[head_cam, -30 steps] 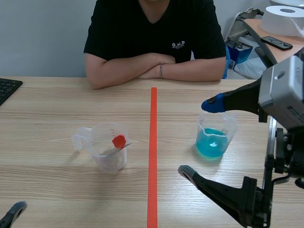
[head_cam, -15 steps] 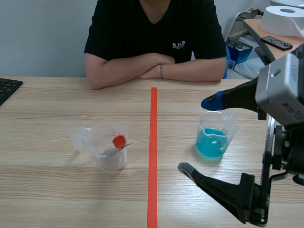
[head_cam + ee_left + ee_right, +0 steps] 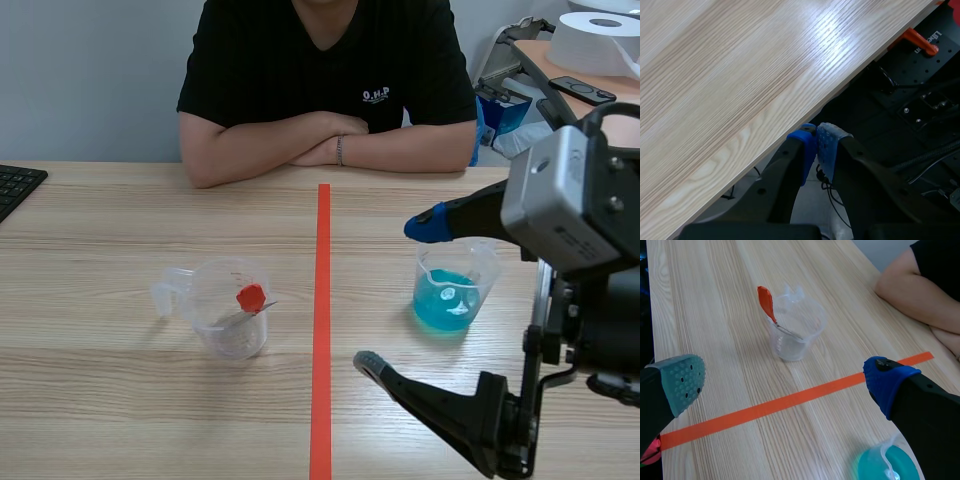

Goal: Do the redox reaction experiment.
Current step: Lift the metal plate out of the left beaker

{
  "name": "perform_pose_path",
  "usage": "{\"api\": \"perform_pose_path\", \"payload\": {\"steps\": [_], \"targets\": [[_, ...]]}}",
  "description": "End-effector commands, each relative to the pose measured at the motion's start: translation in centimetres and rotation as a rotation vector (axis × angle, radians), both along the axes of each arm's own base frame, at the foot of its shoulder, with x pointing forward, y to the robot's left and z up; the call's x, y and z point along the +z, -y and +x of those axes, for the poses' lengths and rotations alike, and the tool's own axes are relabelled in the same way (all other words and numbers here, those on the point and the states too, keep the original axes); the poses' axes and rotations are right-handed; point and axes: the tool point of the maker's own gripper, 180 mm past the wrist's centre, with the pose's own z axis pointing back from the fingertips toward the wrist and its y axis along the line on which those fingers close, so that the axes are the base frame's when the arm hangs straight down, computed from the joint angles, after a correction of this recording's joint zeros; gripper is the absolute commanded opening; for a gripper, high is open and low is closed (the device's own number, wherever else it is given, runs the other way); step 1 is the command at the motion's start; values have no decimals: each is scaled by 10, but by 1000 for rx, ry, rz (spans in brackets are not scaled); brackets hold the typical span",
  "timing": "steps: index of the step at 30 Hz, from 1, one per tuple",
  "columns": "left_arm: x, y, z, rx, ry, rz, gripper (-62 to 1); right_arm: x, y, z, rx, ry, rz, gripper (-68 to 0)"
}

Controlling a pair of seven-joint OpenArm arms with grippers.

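A clear plastic beaker stands left of the tape line, with a red-handled spoon leaning in it. A second beaker with blue liquid stands right of the line. My right gripper hangs open just left of the blue beaker, one fingertip above it and one near the table. In the right wrist view the open right gripper has the clear beaker and spoon ahead of it, and the blue beaker is beside its blue fingertip. My left gripper is shut on nothing beyond the table's near edge.
A person sits across the table with folded arms resting on it. An orange tape line runs down the middle. A keyboard corner lies at the far left. Under the table edge are black hardware, cables and an orange clamp.
My left gripper has shut and dropped out of the scene view's lower left corner. The right arm has shifted leftward, toward the tape line, staying open.
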Motion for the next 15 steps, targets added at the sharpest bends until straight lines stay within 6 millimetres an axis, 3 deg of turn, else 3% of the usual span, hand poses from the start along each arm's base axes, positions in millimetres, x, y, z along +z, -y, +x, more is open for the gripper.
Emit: {"api": "perform_pose_path", "payload": {"steps": [1, 7, 15], "targets": [[5, 2, 4, -1, 22, -11, -573, 3, -1, 8, -3, 13, 24, 4], [5, 2, 5, -3, 24, -12, -573, -4, -13, 30, -17, 6, 71, 4], [5, 2, 5, -3, 23, -12, -573, -12, -54, 42, 70, 34, 75, 4]]}}
